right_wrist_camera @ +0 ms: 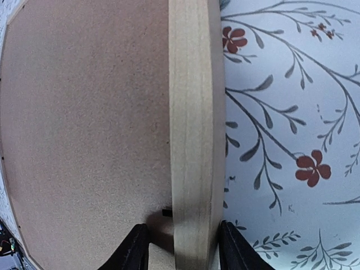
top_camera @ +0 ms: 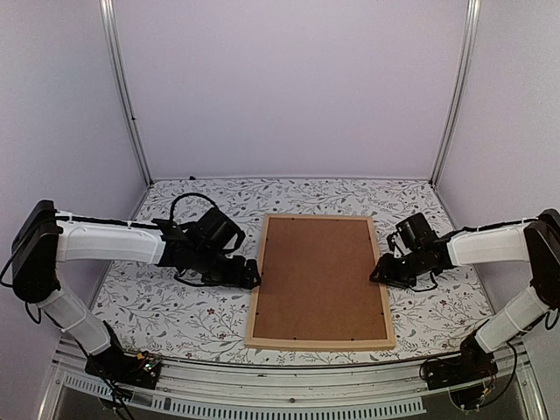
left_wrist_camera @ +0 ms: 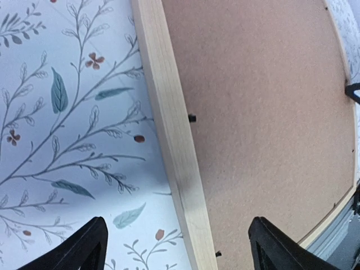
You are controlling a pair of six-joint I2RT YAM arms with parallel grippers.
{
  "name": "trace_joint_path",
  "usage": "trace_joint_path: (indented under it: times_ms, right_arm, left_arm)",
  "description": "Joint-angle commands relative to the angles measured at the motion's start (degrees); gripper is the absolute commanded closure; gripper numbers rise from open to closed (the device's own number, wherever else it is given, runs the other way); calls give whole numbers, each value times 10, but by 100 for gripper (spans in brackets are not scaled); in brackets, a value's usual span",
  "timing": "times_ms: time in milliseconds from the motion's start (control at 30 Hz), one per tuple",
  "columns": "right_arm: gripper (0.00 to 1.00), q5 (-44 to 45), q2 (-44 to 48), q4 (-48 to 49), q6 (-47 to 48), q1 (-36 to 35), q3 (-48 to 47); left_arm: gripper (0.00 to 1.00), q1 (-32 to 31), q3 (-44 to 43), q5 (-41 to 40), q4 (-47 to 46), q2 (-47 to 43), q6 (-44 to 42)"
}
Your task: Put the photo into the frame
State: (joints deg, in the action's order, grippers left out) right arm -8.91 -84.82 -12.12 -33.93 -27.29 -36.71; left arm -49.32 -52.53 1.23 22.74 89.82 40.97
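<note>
Tabletop (top_camera: 166, 315): floral-print cover, enclosed by plain lilac walls (top_camera: 289, 87). Frame (top_camera: 317, 344): light wood, flat at picture centre, back up, brown backing board (top_camera: 319, 276) seated inside. Left gripper (top_camera: 255, 275): spread wide astride the frame's left rail. Right gripper (top_camera: 378, 273): narrow around the right rail; grip cannot be told.

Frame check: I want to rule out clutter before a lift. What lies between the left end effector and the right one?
In the top view, only the frame with its brown backing board spans from the left end effector to the right end effector.
</note>
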Motion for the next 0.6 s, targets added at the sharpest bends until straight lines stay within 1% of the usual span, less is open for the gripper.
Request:
trace_joint_path:
  times_ms: [0,133,200,300,567]
  right_arm:
    - [60,0,-48,-23,42,14,-34]
    - [69,4,-78,-35,83,27,-65]
    - [72,10,-89,-44,104,29,-85]
    - [74,12,-106,-51,129,31,-105]
    - [77,-11,-157,-57,169,32,-155]
  left_arm:
    - [10,53,8,66,-79,15,-35]
    - [9,84,-1,86,-102,28,-55]
    - [9,93,-7,93,-103,35,-64]
    - [9,97,-13,102,-99,43,-70]
    - [9,97,15,101,-110,51,-65]
